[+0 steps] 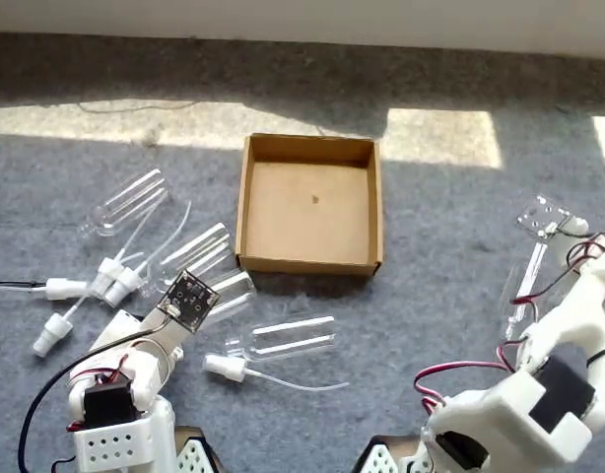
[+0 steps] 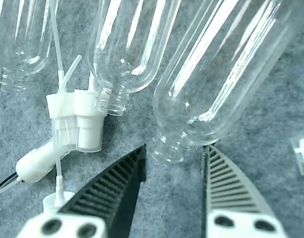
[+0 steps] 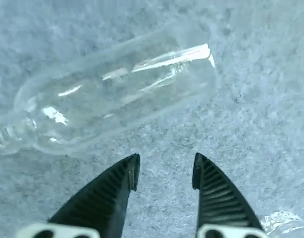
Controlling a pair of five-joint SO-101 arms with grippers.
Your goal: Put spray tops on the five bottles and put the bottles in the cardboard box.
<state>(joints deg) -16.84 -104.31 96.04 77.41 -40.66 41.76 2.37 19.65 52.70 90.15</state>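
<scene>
1. Bottles [image 1: 283,337] lie on their sides on the grey counter [image 1: 431,325], most of them clustered by the left arm among loose spray tops [image 1: 224,368]. None has a top on. The cardboard box [image 1: 312,264] sits beyond them and holds no bottle yet.
2. The left pincer [image 2: 174,151] is partly open, one jaw on each side of the threaded neck of the nearest bottle [image 2: 226,74]. It grips nothing. This looks like lining up to take the bottle by the neck. Two spray tops [image 2: 85,121] rest against a neighbouring bottle [image 2: 132,44], handy for capping.
3. The right pincer [image 3: 166,161] is also open and empty. It is low over the counter, and a lone bottle [image 3: 117,94] lies crosswise just ahead of its tips, probably its own pick.
</scene>
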